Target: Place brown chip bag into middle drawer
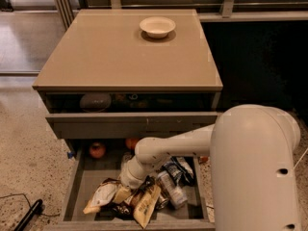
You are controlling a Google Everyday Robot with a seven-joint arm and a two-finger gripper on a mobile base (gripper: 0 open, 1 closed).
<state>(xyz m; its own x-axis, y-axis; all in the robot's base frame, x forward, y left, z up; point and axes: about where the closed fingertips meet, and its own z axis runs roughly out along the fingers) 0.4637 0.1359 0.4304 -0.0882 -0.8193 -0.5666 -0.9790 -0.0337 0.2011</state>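
Note:
The brown chip bag (143, 207), dark brown and crinkly with cream-tan ends, lies across the front of the open middle drawer (73, 188). Its left tan end is near the drawer's front left, its right end by the front rim. My gripper (126, 190) reaches down into the drawer at the end of the white arm and sits right on the bag's middle. The arm's wrist hides where gripper and bag meet.
In the drawer are two round fruits (97, 149) at the back, a can (171, 190) and dark packets (181, 170) on the right. The drawer above is ajar with a dark round object (95, 101). A white bowl (157, 26) stands on the cabinet top.

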